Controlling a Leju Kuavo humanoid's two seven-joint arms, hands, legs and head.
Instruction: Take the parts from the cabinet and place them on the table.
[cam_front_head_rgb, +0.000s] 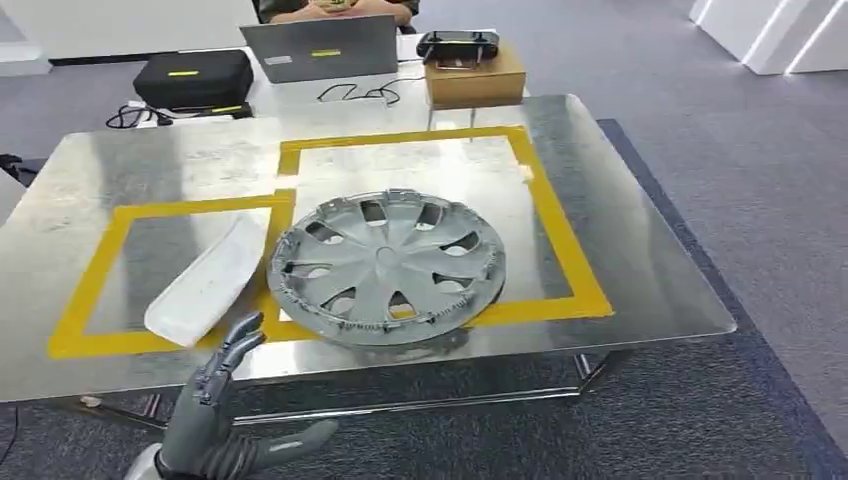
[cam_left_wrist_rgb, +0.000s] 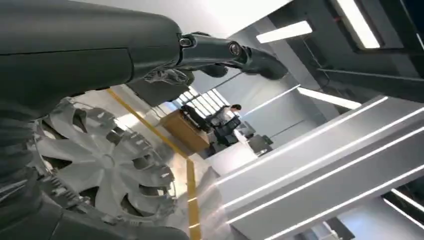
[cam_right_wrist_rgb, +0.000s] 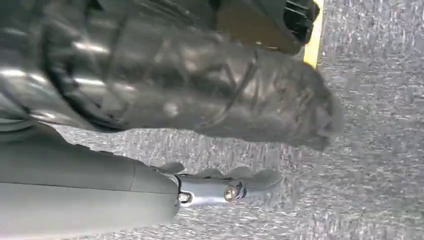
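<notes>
A grey wheel cover (cam_front_head_rgb: 385, 265) lies flat on the metal table (cam_front_head_rgb: 640, 260), overlapping the front line of the large yellow tape rectangle. To its left a long white curved part (cam_front_head_rgb: 205, 280) lies in the smaller yellow rectangle. My left hand (cam_front_head_rgb: 220, 375) is just below the table's front edge, in front of the white part, fingers stretched out and holding nothing. The left wrist view shows the left hand (cam_left_wrist_rgb: 235, 52) with straight fingers above the wheel cover (cam_left_wrist_rgb: 100, 160). My right hand (cam_right_wrist_rgb: 225, 187) hangs over grey carpet, fingers straight, nothing in it.
Behind the metal table stands a white desk with a laptop (cam_front_head_rgb: 320, 48), a black case (cam_front_head_rgb: 192, 78) and a cardboard box (cam_front_head_rgb: 475, 80) with a black controller (cam_front_head_rgb: 458, 45) on it. A person (cam_front_head_rgb: 335, 8) sits behind the laptop. Grey carpet lies to the right.
</notes>
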